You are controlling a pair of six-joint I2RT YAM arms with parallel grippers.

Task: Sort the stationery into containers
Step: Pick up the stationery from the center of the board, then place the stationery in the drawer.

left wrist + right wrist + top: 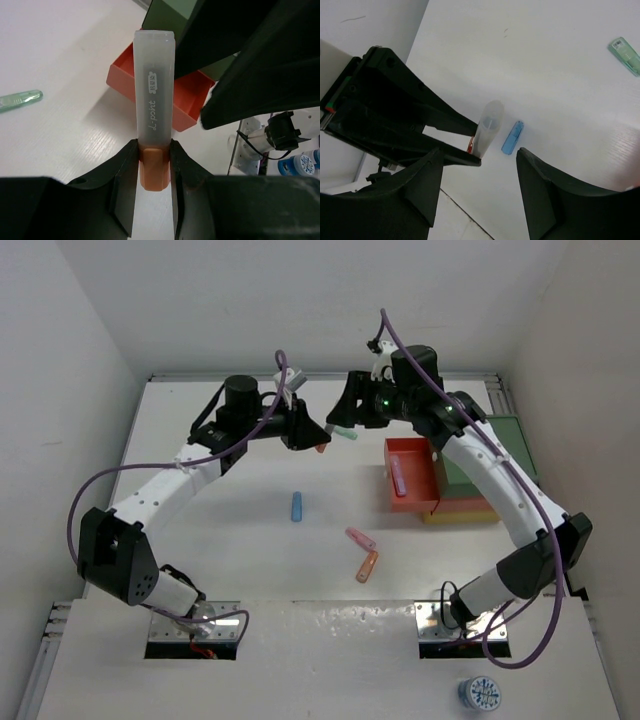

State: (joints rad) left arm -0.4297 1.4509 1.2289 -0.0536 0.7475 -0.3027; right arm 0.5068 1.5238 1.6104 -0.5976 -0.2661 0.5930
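the red-orange tray [412, 502] sits partly on top of the yellow tray [462, 512], and the green tray [505, 440] is on top of them on the far right, partly hidden by the right arm. one pink marker [398, 478] lies inside the red-orange tray. what the yellow and green trays hold cannot be seen.

the left gripper [154, 147] is closed on an orange marker with a frosted cap [155, 100]. it pinches the orange end between both fingers [129, 170], and the cap sticks out forward. the marker is held above the table, left of the red-orange tray and short of its near corner.

the right gripper [480, 151] faces the left one closely. its jaws are spread and nothing is between them.

a mint green marker [345, 433] lies on the table just under the two grippers. a blue marker [296, 506] lies alone nearer the middle. closer to the bases, a second pink marker [360, 539] and a second orange marker [367, 566] lie touching at one end. a blue and white roll [480, 695] sits at the near right edge.
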